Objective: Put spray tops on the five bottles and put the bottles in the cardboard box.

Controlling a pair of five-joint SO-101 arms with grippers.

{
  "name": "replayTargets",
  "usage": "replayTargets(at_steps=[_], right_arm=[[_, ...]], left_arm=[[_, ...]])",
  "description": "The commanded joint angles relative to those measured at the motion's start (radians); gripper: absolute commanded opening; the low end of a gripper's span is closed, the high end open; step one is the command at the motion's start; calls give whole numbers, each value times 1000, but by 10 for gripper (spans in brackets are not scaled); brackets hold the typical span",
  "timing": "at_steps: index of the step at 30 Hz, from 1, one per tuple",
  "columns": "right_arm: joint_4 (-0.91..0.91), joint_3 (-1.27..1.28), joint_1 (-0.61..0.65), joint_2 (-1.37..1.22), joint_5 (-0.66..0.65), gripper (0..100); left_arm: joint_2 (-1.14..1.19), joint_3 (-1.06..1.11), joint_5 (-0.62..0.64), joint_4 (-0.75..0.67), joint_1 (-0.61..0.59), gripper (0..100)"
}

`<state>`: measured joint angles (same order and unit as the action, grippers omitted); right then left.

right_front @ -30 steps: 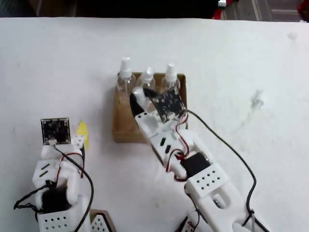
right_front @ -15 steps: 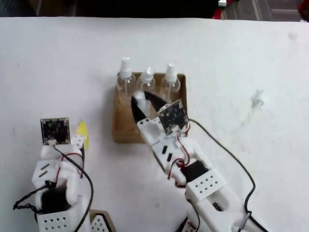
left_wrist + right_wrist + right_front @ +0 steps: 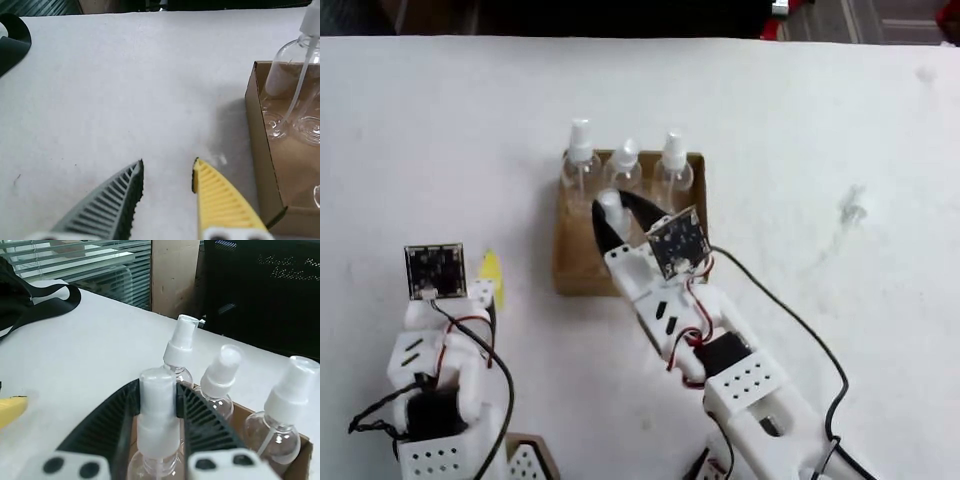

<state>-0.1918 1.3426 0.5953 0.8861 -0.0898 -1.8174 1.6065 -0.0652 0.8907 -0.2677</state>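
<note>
The cardboard box (image 3: pixel 572 268) sits mid-table. Three clear bottles with white spray tops stand along its far side (image 3: pixel 580 160) (image 3: pixel 623 165) (image 3: pixel 672 160). My right gripper (image 3: pixel 617 208) is over the box, shut on the spray top of a fourth bottle (image 3: pixel 611 205). In the right wrist view this bottle (image 3: pixel 157 415) stands upright between the black fingers (image 3: pixel 200 425), in front of the other three (image 3: pixel 180 347) (image 3: pixel 220 372) (image 3: pixel 290 390). My left gripper (image 3: pixel 167 170) hangs open over bare table left of the box (image 3: pixel 260 150), holding nothing. Its yellow finger (image 3: pixel 490 272) points toward the far side.
A small clear item (image 3: pixel 853 208) lies on the table to the right of the box. A black strap (image 3: pixel 12 40) lies at the far left of the table. A white robot part with holes sits by the left arm's base. White table stretches on both sides of the box.
My right wrist has drawn back a little toward the near edge, while the held bottle's top stays about where it was in the box. The left arm has not moved.
</note>
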Motion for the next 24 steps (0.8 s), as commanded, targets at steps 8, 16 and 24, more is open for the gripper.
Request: replayTargets(at_steps=[8,16,24], right_arm=[[-22,21,-35,21,0,18],[-16,31,-25,21,0,36],[33,25,28,24,-5,160]], left_arm=[[-7,-12,-9,-26,13,151],[-7,-12,-9,-26,13,151],[-7,-12,-9,-26,13,151]])
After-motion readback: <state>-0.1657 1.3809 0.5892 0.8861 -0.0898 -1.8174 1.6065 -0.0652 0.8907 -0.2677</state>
